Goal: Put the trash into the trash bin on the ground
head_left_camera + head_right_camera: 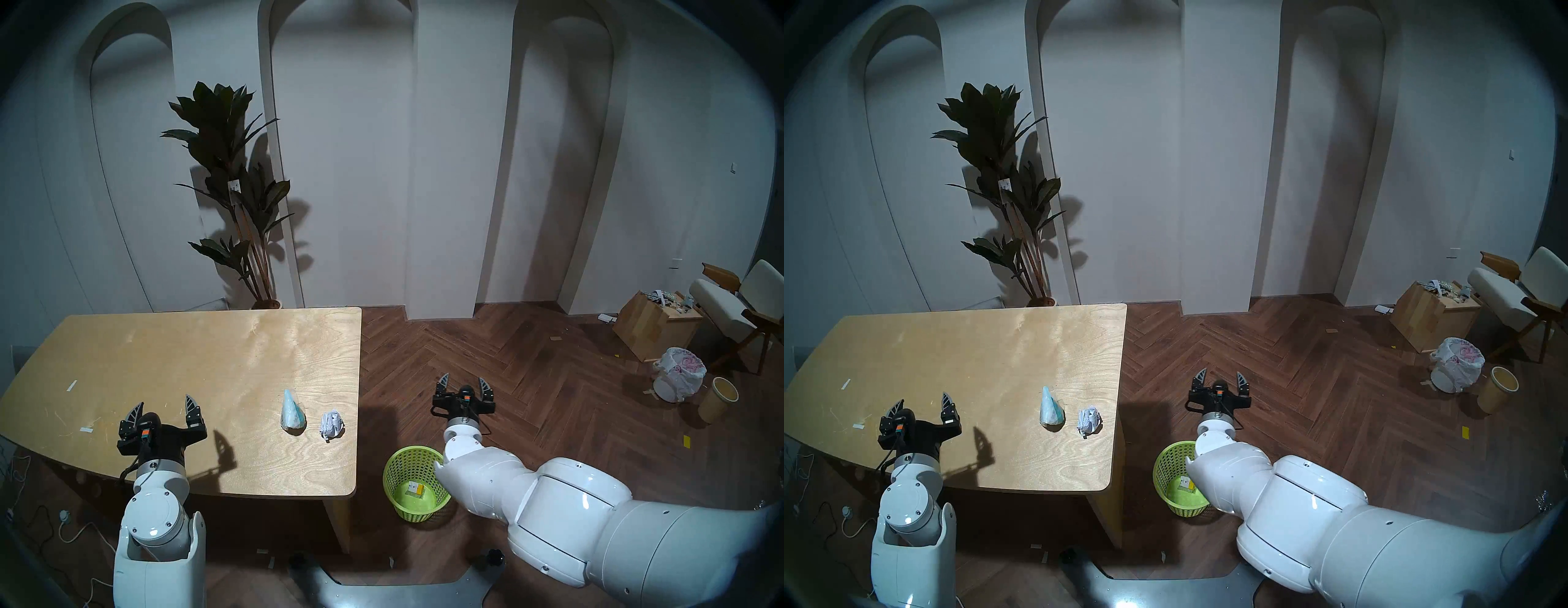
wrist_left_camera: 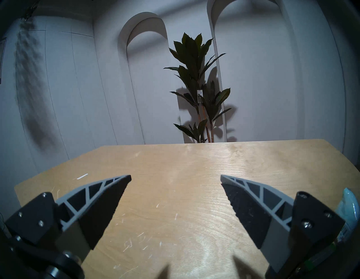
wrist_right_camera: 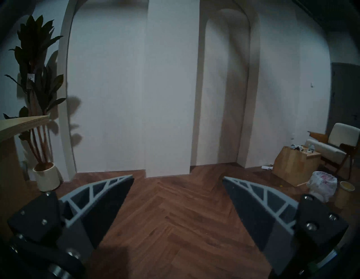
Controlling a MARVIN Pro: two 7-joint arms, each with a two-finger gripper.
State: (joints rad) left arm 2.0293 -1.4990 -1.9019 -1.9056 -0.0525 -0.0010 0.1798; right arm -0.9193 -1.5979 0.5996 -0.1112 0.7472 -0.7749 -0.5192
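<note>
both tools are spread wide with nothing between their fingers. left tool (image 1: 164, 406) hovers low over the near left part of the pale wooden bench (image 1: 178, 352), its grey ribbed fingers (image 2: 109, 192) pointing toward the far wall. right tool (image 1: 464, 386) hangs over the dark herringbone floor (image 1: 530, 382), beyond the bench's right edge, and its wrist view shows only bare floor between the two fingers (image 3: 115, 190)

two scraps lie on the bench near its right edge: a pale blue-white cone-shaped wrapper (image 1: 292, 412), tip pointing away from the robot, and just beside it on the right a crumpled white paper ball (image 1: 331, 424), the two close but apart. the cone's edge also peeks in at the far right of the left wrist view

lime-green mesh bin (image 1: 407, 467) stands upright on the floor just off the bench's near right corner, partly covered by the right arm. a small box (image 1: 414, 491) with a yellow patch lies on its bottom

far right, well apart, stand a white bin lined with a pink-printed bag (image 1: 679, 373), a beige cylindrical bin (image 1: 719, 399), a wooden crate (image 1: 655, 325) and a chair (image 1: 746, 305). a potted plant (image 1: 237, 187) stands behind the bench
</note>
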